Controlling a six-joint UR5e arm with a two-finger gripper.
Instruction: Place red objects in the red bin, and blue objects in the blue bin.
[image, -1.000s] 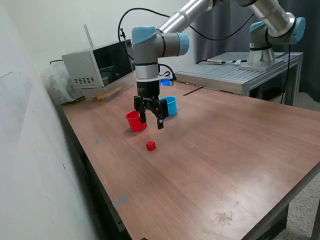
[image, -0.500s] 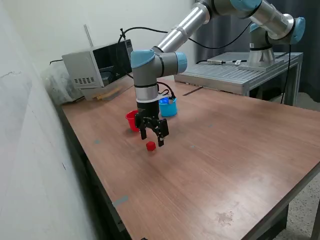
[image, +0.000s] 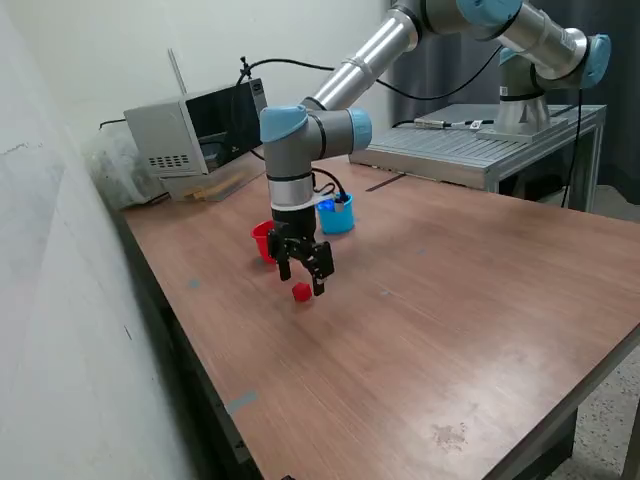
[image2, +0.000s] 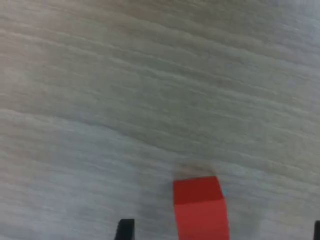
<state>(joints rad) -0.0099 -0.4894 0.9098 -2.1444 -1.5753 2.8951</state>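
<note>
A tiny red cube (image: 301, 292) lies on the wooden table; it also shows large in the wrist view (image2: 200, 207). My gripper (image: 303, 281) is open and hangs just above the cube, its fingertips (image2: 125, 229) spread to either side of it without touching. The red cup (image: 264, 240) stands behind the gripper, partly hidden by it. The light blue cup (image: 338, 214) stands further back towards the exterior view's right. I see no other red cube. The dark blue cubes are not visible on the table.
A grey box-like device (image: 190, 135) stands at the back on the exterior view's left. A metal bench (image: 470, 145) with a second arm's base (image: 525, 100) stands behind the table. A wall runs along the exterior view's left.
My gripper has moved from beside the red cup forward and down to just over the red cube. The cube and both cups have not moved.
</note>
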